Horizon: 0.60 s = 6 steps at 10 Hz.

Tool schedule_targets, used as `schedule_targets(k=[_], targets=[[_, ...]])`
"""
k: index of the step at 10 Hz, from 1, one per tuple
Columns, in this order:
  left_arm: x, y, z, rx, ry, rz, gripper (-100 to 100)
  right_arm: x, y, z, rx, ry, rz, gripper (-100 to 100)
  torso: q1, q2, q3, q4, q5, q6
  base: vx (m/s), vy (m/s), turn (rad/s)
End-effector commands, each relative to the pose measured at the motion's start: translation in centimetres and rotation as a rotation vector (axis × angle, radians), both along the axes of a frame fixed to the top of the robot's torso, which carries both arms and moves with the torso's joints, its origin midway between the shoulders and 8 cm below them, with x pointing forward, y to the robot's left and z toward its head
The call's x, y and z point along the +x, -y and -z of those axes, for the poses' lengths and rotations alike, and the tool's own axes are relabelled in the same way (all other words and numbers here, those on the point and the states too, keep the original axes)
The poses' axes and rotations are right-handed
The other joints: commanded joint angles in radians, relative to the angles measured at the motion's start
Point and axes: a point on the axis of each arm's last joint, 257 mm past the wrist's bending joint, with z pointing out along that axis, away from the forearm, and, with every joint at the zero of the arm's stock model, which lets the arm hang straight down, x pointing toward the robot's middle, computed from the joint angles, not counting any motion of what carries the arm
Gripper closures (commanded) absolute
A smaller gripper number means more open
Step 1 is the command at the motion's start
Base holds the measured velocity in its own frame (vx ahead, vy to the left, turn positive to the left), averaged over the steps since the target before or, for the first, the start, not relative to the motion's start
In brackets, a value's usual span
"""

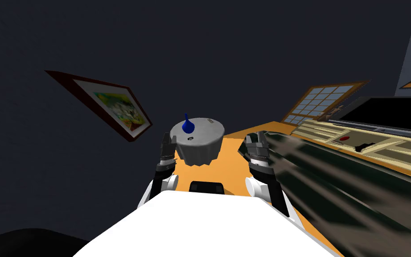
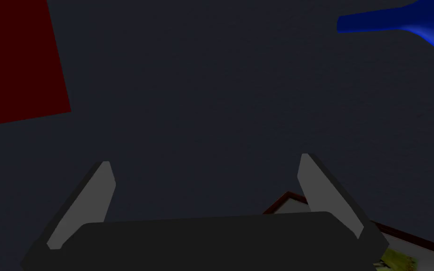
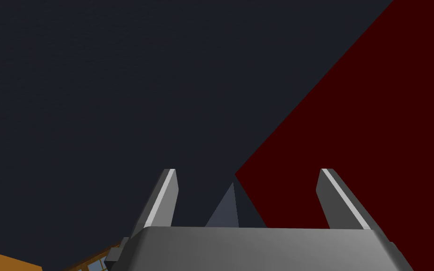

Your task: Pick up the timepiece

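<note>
A small dark timepiece (image 1: pixel 190 138) with a pale face lies on top of a round grey table (image 1: pixel 202 149), near its front edge. A blue vase (image 1: pixel 187 126) (image 2: pixel 413 23) with a narrow neck stands just behind it. My left gripper (image 1: pixel 169 139) (image 2: pixel 205 159) is raised at the table's left side, open, with nothing between its fingers. My right gripper (image 1: pixel 256 137) (image 3: pixel 248 170) hangs to the right of the table, also open and holding nothing.
A long dark piece of furniture (image 1: pixel 334 187) runs along my right side. Beyond it a low pale cabinet (image 1: pixel 378 140) carries a black screen (image 1: pixel 392 111). A framed picture (image 1: pixel 111 105) hangs on the dark wall at left. The floor (image 1: pixel 233 145) is orange.
</note>
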Motion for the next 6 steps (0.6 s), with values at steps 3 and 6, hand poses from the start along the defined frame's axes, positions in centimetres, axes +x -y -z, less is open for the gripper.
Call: schedule_targets(k=[3, 6], targets=[[-0.7, -0.8, 2.3, 0.083, -0.075, 0.003, -100, 0.0, 0.0, 0.0, 0.0, 0.0, 0.0, 0, -0.001, 0.001, 0.0, 0.0, 0.0, 0.0, -0.006, -0.029, -0.008], [-2.1, -2.7, 5.4, 0.149, -0.18, -0.021, -100, 0.0, 0.0, 0.0, 0.0, 0.0, 0.0, 0, -0.003, 0.002, 0.001, 0.0, -0.001, 0.0, -0.015, -0.05, -0.033]])
